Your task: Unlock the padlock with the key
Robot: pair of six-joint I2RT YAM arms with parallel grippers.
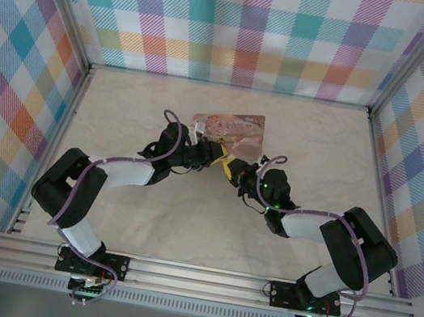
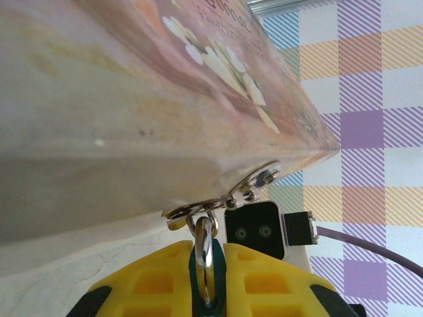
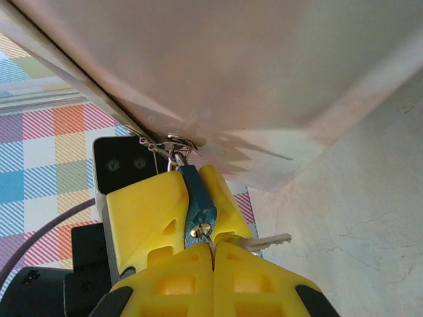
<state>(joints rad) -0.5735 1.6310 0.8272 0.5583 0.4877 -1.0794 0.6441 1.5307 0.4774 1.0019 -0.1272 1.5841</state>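
Observation:
The blue padlock [image 3: 198, 201] hangs by its silvery shackle [image 2: 204, 241] from the hasp [image 2: 198, 212] of the pink picture tin [image 1: 227, 128]. My left gripper [image 2: 207, 254] is shut on the padlock's body, its yellow fingers [image 3: 149, 208] on either side. My right gripper [image 3: 213, 261] is shut on the key [image 3: 210, 246], a thin dark sliver whose tip sits in the brass keyhole [image 3: 200, 230]. A spare silver key [image 3: 268, 242] sticks out to the right. From above, the left gripper [image 1: 218, 158] and right gripper [image 1: 236, 171] meet tip to tip just in front of the tin.
The tin's front side looms close beside both grippers, the tin resting on the marbled table [image 1: 185, 219]. Plaid walls [image 1: 244, 24] enclose the back and sides. A rail [image 1: 199, 275] runs along the near edge.

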